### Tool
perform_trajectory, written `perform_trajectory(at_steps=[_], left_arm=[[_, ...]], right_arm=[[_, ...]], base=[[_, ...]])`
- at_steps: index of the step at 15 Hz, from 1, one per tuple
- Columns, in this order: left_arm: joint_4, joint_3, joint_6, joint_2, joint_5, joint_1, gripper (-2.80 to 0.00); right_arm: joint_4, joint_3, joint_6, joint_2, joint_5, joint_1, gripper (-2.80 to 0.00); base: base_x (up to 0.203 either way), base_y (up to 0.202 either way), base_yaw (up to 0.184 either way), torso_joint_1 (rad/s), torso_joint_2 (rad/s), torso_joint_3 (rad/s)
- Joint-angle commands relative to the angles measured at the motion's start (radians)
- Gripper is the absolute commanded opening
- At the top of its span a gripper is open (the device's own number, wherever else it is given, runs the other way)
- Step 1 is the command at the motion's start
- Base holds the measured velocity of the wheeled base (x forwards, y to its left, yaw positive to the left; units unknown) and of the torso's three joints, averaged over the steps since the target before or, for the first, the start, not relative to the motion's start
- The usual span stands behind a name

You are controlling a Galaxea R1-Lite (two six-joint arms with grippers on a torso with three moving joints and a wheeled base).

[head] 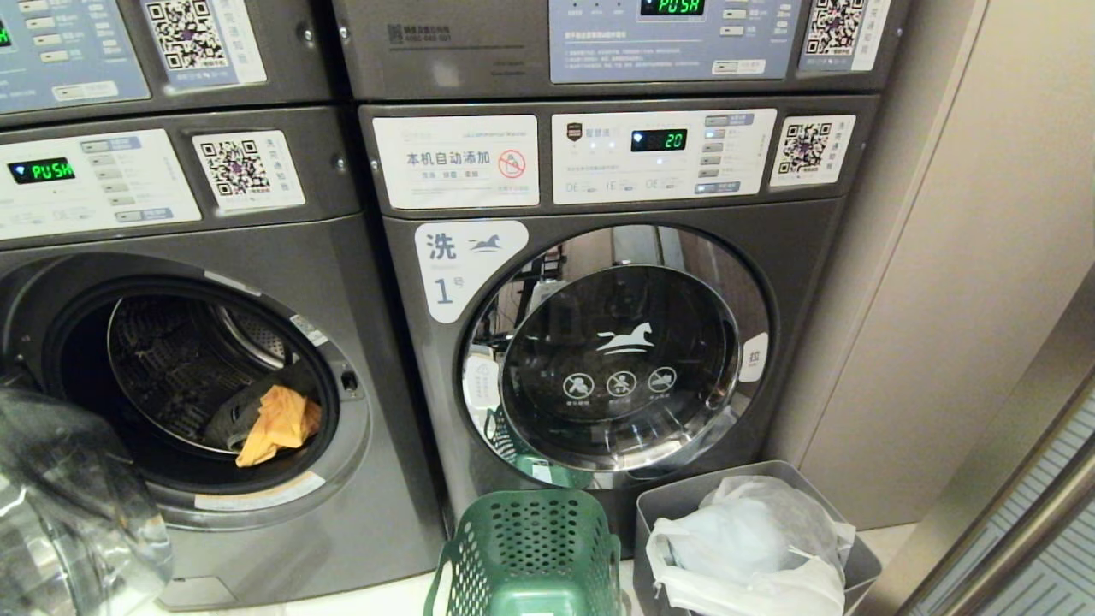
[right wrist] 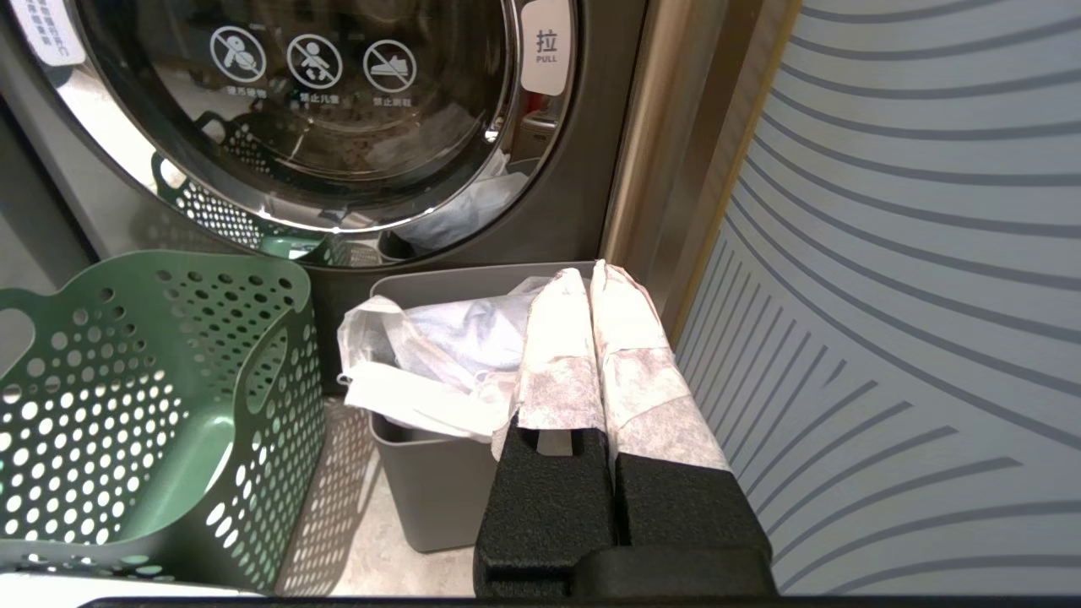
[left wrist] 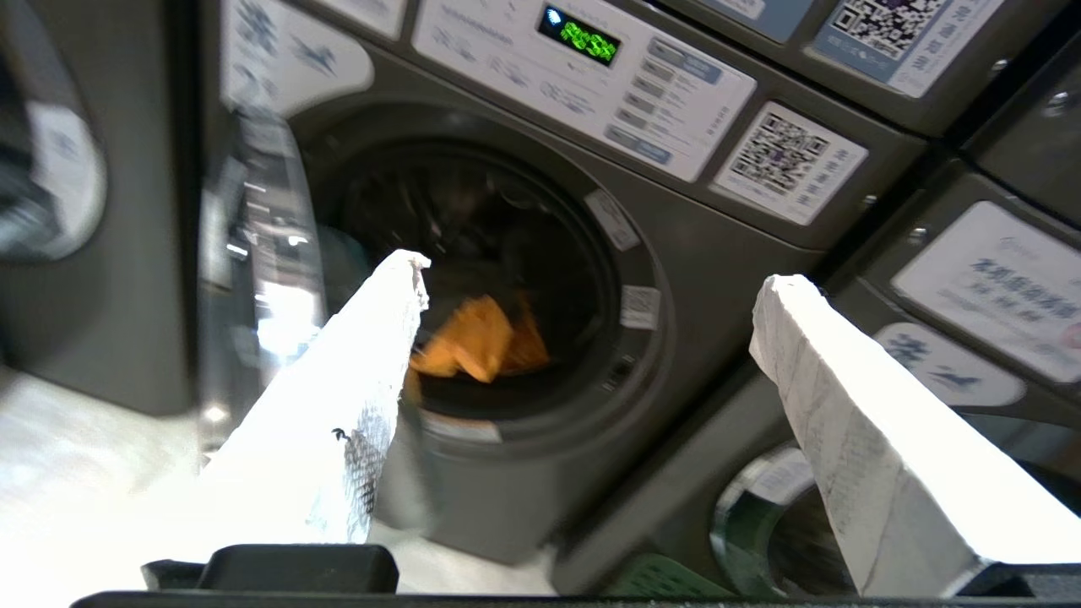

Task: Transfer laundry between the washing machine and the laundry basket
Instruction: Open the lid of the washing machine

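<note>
The left washing machine [head: 346,445] stands with its door open. In its drum lies an orange cloth [head: 278,423] on top of a dark garment [head: 233,417]. The green perforated laundry basket [head: 530,547] sits on the floor in front of the right machine, and the part of its inside that shows is bare. My left gripper [left wrist: 595,274] is open with nothing between its white-wrapped fingers; it hangs in front of the open drum, well short of the orange cloth [left wrist: 477,342]. My right gripper [right wrist: 589,274] is shut and empty, parked low beside the basket [right wrist: 160,405].
The open glass door [head: 51,496] swings out at the lower left. The right machine's door [head: 616,359] is closed. A grey bin [head: 659,505] lined with a white bag [head: 753,547] stands right of the basket, against a beige wall [head: 984,257].
</note>
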Motion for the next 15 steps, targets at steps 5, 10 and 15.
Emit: perform_trajectory(at_steps=[5, 10, 15], left_arm=[[0.370, -0.293, 0.011, 0.242, 0.421, -0.358, 0.00], [0.400, -0.418, 0.054, 0.434, 1.558, -0.721, 0.00], [0.387, -0.467, 0.057, 0.682, 1.832, -0.809, 0.00]], right_arm=[[0.000, 0.000, -0.001, 0.001, 0.000, 0.000, -2.80], [0.000, 0.000, -0.001, 0.000, 0.000, 0.000, -2.80], [0.000, 0.000, -0.001, 0.000, 0.000, 0.000, -2.80]], base=[[0.000, 0.000, 0.000, 0.000, 0.00, 0.000], [0.000, 0.000, 0.000, 0.000, 0.00, 0.000], [0.000, 0.000, 0.000, 0.000, 0.00, 0.000]])
